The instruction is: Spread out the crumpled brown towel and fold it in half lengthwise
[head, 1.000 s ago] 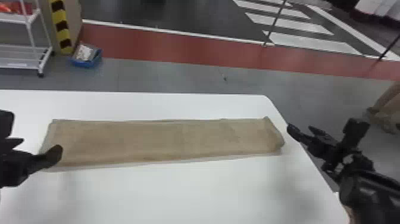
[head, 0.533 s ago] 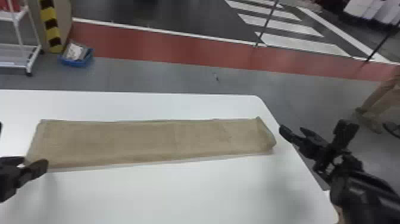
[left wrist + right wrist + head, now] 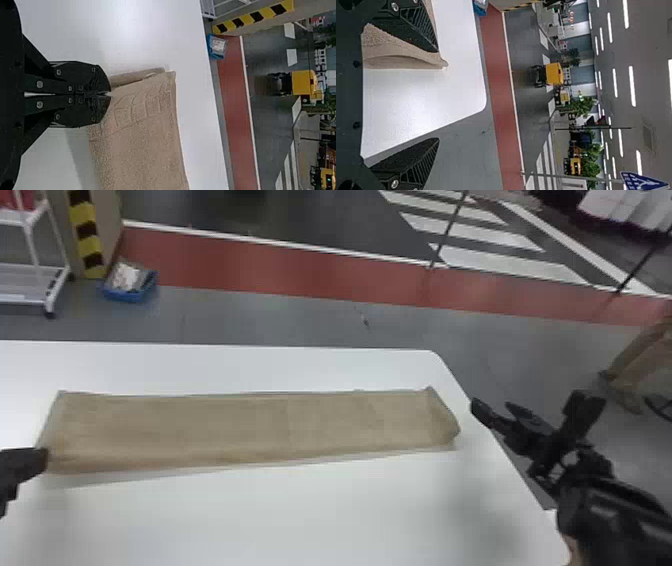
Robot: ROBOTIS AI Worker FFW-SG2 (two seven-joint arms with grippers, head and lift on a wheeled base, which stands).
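Observation:
In the head view, my left gripper [image 3: 36, 460] is at the near left corner of the brown towel [image 3: 240, 427], which lies as a long, flat strip across the white table. The left wrist view shows my left gripper [image 3: 110, 94] shut, its tips on the edge of the towel [image 3: 138, 146]; a raised fold runs beside them. My right gripper [image 3: 531, 404] stands open over the table's right edge, off the towel's right end. In the right wrist view, my right gripper [image 3: 438, 95] holds nothing, and one finger overlaps the towel [image 3: 395, 45].
The white table [image 3: 300, 515] has its right edge running under the right arm. On the floor beyond are a blue bin [image 3: 131, 285], a white rack [image 3: 37, 285] and a black-and-yellow striped post [image 3: 89, 235].
My left gripper has closed at the towel's near left corner. The whole head view has shifted, carrying table and towel leftward; my right gripper is still open.

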